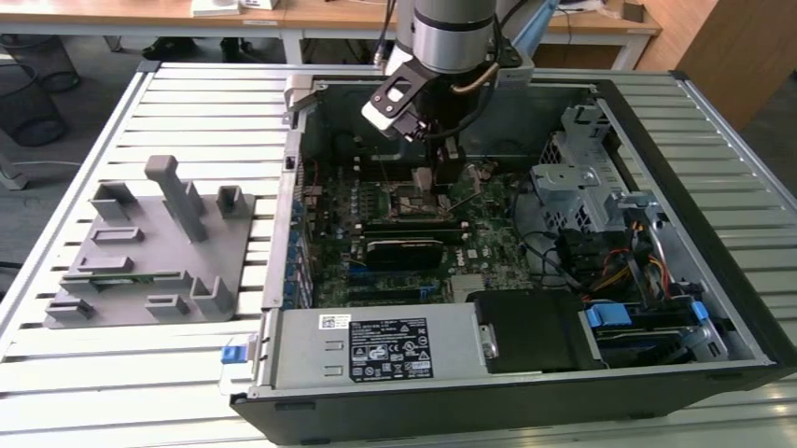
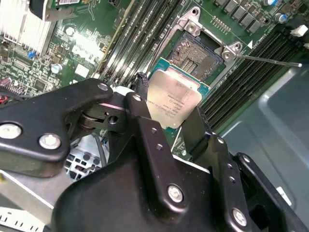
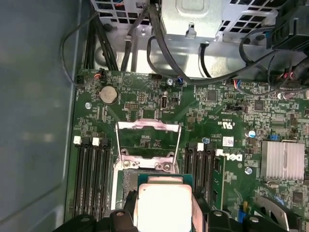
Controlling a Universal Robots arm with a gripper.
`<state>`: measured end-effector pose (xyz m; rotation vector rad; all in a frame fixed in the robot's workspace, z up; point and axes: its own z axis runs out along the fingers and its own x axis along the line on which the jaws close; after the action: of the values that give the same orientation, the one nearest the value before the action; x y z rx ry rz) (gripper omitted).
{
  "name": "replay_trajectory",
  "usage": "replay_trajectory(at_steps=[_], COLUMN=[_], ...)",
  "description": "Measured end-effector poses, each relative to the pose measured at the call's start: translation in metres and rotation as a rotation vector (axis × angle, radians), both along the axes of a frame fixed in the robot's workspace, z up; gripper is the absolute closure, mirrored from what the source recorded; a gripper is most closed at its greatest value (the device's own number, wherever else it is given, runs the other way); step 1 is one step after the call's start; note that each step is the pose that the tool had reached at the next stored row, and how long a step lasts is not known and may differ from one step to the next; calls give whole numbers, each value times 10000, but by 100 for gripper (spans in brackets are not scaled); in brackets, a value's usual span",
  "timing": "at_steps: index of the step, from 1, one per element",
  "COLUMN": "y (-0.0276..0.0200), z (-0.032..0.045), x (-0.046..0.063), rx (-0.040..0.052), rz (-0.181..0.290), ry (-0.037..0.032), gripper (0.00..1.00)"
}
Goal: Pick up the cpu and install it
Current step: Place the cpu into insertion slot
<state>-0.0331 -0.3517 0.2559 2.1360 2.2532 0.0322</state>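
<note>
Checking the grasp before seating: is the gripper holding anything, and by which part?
Yes. The gripper holds the cpu, with its fingers pinching two opposite side edges. The metal top faces the wrist cameras, over the motherboard's open socket.

A pale slatted metal workbench (image 1: 187, 103) takes up most of the space in front of me, with grey floor (image 1: 25, 201) showing past its edge at the exterior view's left. Behind it stand light wooden desks (image 1: 336, 14) on white legs, with a black wire-mesh bin (image 1: 28, 107) near them. A brown wooden cabinet (image 1: 734, 47) sits at the exterior view's right, under soft, even light.
</note>
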Motion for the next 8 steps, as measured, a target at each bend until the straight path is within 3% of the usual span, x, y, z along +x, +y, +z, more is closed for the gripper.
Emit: replay_trajectory(at_steps=[3,8], y=[2,56], z=[-15,-57], x=[0,-4], rx=[-2,-2], rz=[0,0], ry=[0,0], gripper=[47,47])
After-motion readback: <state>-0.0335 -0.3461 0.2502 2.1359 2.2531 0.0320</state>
